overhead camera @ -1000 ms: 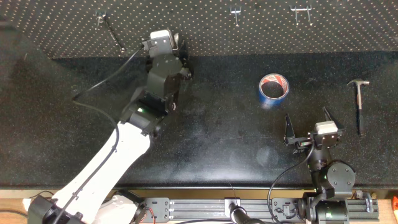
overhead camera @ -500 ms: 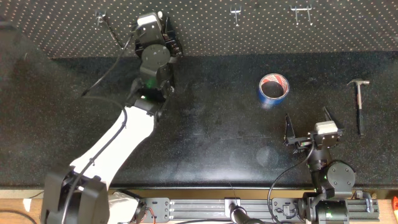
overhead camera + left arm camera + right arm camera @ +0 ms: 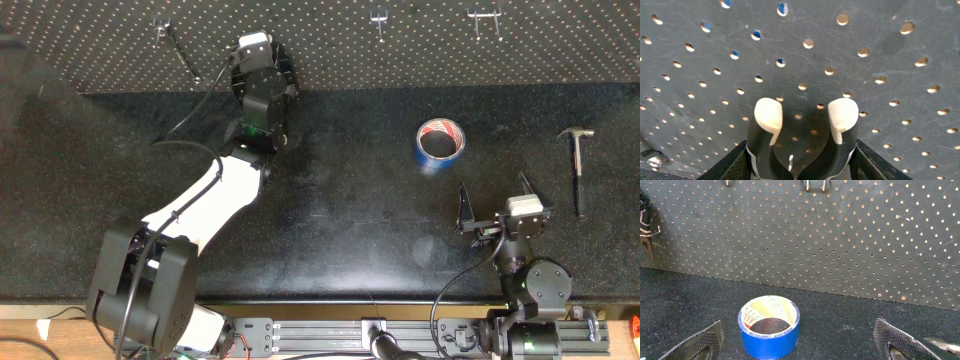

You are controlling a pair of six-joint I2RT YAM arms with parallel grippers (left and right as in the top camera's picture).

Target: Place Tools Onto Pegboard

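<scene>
Now the left pincer (image 3: 806,116) is holding pliers at the pegboard (image 3: 880,60). The wrench (image 3: 183,55) hangs beside it, toward the surface's (image 3: 340,220) far left corner. The pincer has slid away from the wrench slightly.

Matt, scuffed pegboard (image 3: 880,60); gritty black table (image 3: 340,200); glossy blue tape (image 3: 769,341); shiny metal wrench (image 3: 183,56); smooth pale plastic handle tips.

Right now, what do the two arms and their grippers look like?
The left arm has a white link, black joints, a green light and a loose black cable. The left gripper has black fingers, holding pliers with rounded cream handle tips. The right arm is black, with a pale wrist block and a looping black cable; the right gripper has dark, textured fingers.
</scene>
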